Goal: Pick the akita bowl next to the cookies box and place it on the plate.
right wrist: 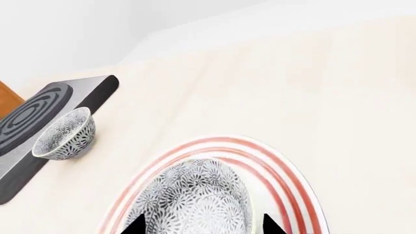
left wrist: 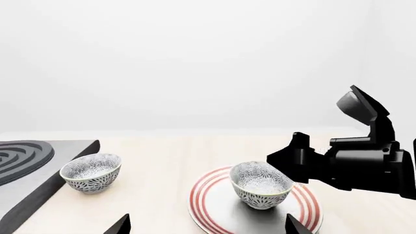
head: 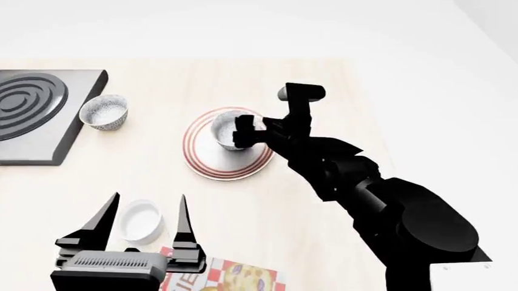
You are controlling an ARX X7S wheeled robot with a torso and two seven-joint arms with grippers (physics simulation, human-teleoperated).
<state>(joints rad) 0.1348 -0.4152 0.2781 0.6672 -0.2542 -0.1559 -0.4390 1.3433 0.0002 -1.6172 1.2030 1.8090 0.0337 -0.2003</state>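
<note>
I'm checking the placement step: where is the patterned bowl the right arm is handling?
In the head view the akita bowl sits on the plate, mid-table, between the right gripper's fingertips, right of the second bowl.

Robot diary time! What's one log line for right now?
speckled bowl: sitting on striped plate | right gripper: around the bowl | left gripper: open, empty, over white cup | second bowl: by stove

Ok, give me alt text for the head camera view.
The right gripper reaches a speckled akita bowl sitting on the red-ringed plate. A second speckled bowl stands beside a stove burner, and the open left gripper hovers over a white cup.
</note>
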